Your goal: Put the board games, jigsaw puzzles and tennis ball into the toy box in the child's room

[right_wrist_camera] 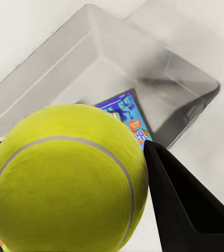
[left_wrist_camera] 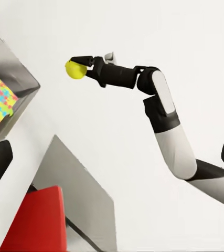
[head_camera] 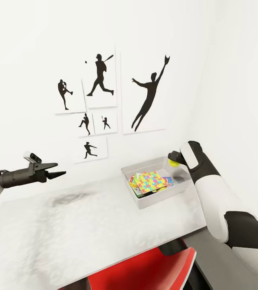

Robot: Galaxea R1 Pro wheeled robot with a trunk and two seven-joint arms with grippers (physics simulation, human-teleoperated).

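My arms wear glossy white shells over black joints; the right arm [head_camera: 215, 193] swells into rounded white segments. Each claw is matte black with tapered fingers, the left claw [head_camera: 60, 169] topped by a small grey camera block [head_camera: 32, 157]

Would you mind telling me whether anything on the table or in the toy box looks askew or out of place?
Mostly tidy. The jigsaw puzzles lie tilted in the toy box, leaning on the game boxes beneath rather than flat. The tennis ball is not in yet: the right gripper holds it above the box.

tennis ball [head_camera: 172, 162] above toy box [head_camera: 145, 201], puzzles [head_camera: 152, 180] inside
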